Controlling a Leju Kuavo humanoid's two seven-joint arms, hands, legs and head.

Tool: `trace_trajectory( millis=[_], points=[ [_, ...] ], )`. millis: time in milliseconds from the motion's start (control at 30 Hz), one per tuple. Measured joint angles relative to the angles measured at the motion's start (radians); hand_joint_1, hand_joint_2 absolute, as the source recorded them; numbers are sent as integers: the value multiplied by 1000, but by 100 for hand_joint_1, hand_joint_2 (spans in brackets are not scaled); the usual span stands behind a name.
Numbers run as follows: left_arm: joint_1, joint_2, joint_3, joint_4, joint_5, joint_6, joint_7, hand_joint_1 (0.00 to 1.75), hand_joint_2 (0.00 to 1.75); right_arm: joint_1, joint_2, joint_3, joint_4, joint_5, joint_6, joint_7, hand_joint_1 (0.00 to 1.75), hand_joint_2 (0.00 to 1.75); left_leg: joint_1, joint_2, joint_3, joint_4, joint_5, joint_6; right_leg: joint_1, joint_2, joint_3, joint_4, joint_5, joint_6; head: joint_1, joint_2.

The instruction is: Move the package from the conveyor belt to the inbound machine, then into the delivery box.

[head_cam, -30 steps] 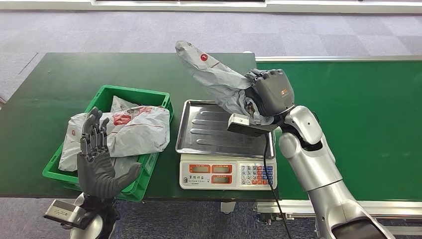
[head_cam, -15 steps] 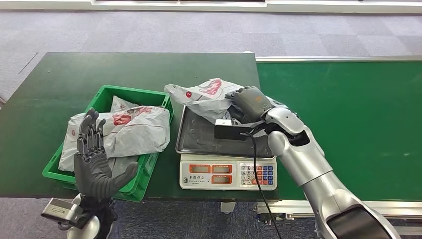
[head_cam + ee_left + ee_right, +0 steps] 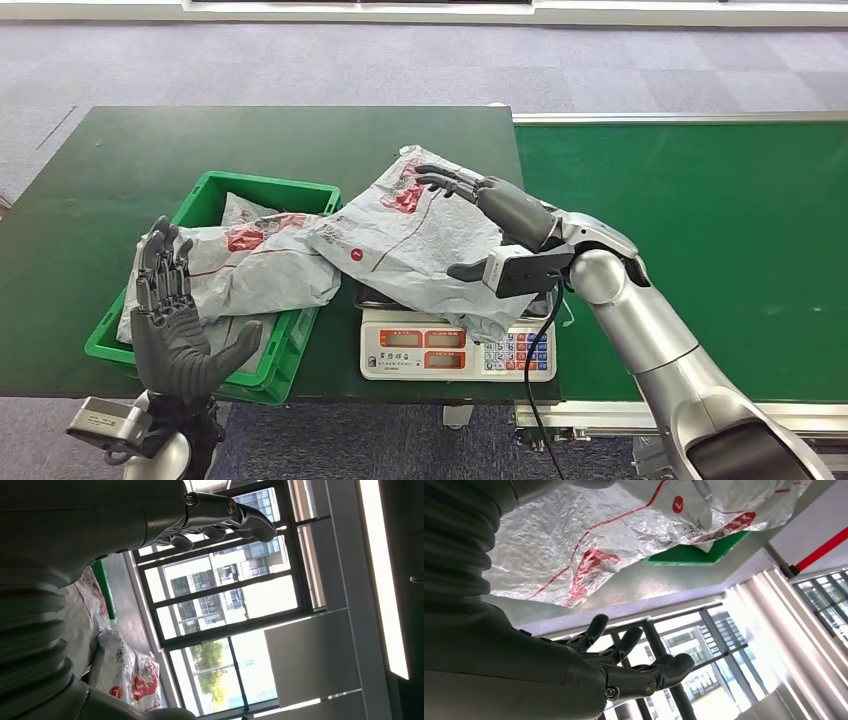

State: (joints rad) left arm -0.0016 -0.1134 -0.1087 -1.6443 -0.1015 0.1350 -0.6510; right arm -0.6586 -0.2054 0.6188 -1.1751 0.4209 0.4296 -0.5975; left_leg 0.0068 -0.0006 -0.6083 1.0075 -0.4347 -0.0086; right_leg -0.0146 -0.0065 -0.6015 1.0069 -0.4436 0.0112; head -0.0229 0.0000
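A grey package (image 3: 400, 240) with red markings lies spread across the weighing scale (image 3: 425, 352) and hides most of its steel tray. One corner of it reaches over the rim of the green crate (image 3: 212, 192). My right hand (image 3: 470, 192) hovers at the package's far edge, fingers spread and holding nothing. In the right wrist view the package (image 3: 599, 540) hangs apart from the open right hand (image 3: 624, 667). My left hand (image 3: 170, 320) is raised in front of the crate, palm open and empty. The left wrist view shows the same left hand (image 3: 220, 517) with its fingers extended.
Other grey packages (image 3: 255, 265) fill the green crate on the dark green table (image 3: 120, 170). The green conveyor belt (image 3: 720, 220) runs to the right of the scale. A black cable (image 3: 535, 400) hangs from my right wrist over the scale's keypad.
My right hand swung the package down from the air onto the scale and let go, its fingers now spread. The left hand drifted slightly down and left.
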Motion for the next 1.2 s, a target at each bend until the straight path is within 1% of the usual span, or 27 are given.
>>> trace_trajectory(
  millis=[100, 167, 267, 400, 467, 567, 600, 633, 733, 767, 800, 900, 933, 1000, 1033, 1100, 1200],
  points=[
    [-2, 0, 3, -8, -4, 0, -7, 0, 175, 8, 1, 0, -26, -8, -55, -17, 0, 175, 0, 0, 0, 0, 0, 0, 0, 0, 0, 0, 0, 0, 0, 0],
    [-13, 0, 3, -9, -20, 0, -7, 0, 175, 22, 6, -1, -63, -40, -95, -32, 0, 175, 0, 0, 0, 0, 0, 0, 0, 0, 0, 0, 0, 0, 0, 0],
    [-68, 0, -1, 3, -67, 6, 25, 0, 175, 46, 20, -12, -134, -110, -128, -32, 0, 175, 0, 0, 0, 0, 1, 0, 0, -1, 0, 0, 0, 0, 0, 0],
    [-179, 0, -28, 63, -125, 12, 109, 0, 175, 72, 47, -56, -213, -183, -175, 3, 0, 175, 0, -1, 0, 0, 1, -1, 0, -2, 0, 0, 0, 0, 0, 0],
    [-227, 0, -43, 102, -155, 11, 167, 0, 175, 85, 62, -89, -239, -215, -217, 11, 0, 175, 0, -1, 1, 0, 2, -1, 0, -1, 0, 0, 1, 0, 0, 0],
    [-304, 0, -73, 190, -234, 7, 298, 0, 175, 109, 95, -158, -272, -253, -362, 20, 0, 175, 0, -1, 1, 0, 2, -1, -1, -1, 0, 0, 1, 0, 0, 0],
    [-327, 0, -82, 221, -254, 6, 325, 0, 175, 114, 107, -182, -282, -258, -402, 23, 0, 175, 0, -1, 0, 0, 2, -1, -1, -1, 0, 0, 2, 0, 0, 0],
    [-346, 0, -90, 247, -266, 6, 339, 0, 175, 118, 115, -201, -291, -260, -427, 25, 0, 175, 0, -1, 0, 0, 2, -1, -1, -1, 0, 0, 2, 0, 0, 0],
    [-385, 0, -105, 304, -286, 8, 354, 0, 175, 129, 130, -239, -313, -262, -462, 25, 0, 175, 0, 2, 1, 0, 2, -1, -1, 3, -1, 0, 3, 0, 0, 0],
    [-398, -1, -111, 321, -305, 12, 369, 0, 175, 136, 136, -248, -319, -260, -496, 21, 0, 175, 0, 2, 1, 0, 2, -1, -1, 3, -1, 0, 3, 0, 0, 0],
    [-412, -2, -119, 342, -337, 17, 391, 0, 175, 144, 143, -261, -326, -258, -562, 14, 0, 175, 0, 1, 1, 1, 2, -1, -1, 3, -1, 0, 3, 0, 0, 0],
    [-473, -16, -156, 435, -468, 41, 476, 0, 175, 180, 168, -311, -352, -271, -841, -25, 0, 175, 0, -2, 1, 1, 2, -1, -1, -1, -1, 0, 2, 0, 0, 0],
    [-499, -24, -171, 476, -508, 48, 503, 0, 175, 198, 173, -327, -362, -285, -918, -41, 0, 175, 0, -2, 0, 1, 2, -1, -1, -1, 0, 0, 2, 0, 0, 0],
    [-555, -43, -205, 566, -586, 53, 556, 0, 175, 241, 179, -357, -382, -316, -1030, -74, 0, 175, 0, -2, 0, 1, 2, -1, -1, -1, 0, 0, 2, 0, 0, 0],
    [-582, -52, -223, 614, -620, 46, 582, 0, 175, 265, 182, -371, -393, -330, -1067, -86, 0, 175, 0, -2, 0, 1, 2, -1, -2, -1, 0, 0, 2, 0, 0, 0],
    [-631, -73, -257, 714, -675, 21, 625, 0, 175, 315, 189, -398, -414, -349, -1109, -97, 0, 175, 0, -1, 0, 1, 2, 0, -2, -1, -1, 0, 2, 1, 0, 0],
    [-678, -107, -294, 843, -716, -12, 651, 0, 175, 383, 200, -434, -437, -364, -1116, -102, 0, 175, 0, -1, 0, 1, 2, 0, -2, -1, -1, 0, 2, 1, 0, 0]
  ],
)
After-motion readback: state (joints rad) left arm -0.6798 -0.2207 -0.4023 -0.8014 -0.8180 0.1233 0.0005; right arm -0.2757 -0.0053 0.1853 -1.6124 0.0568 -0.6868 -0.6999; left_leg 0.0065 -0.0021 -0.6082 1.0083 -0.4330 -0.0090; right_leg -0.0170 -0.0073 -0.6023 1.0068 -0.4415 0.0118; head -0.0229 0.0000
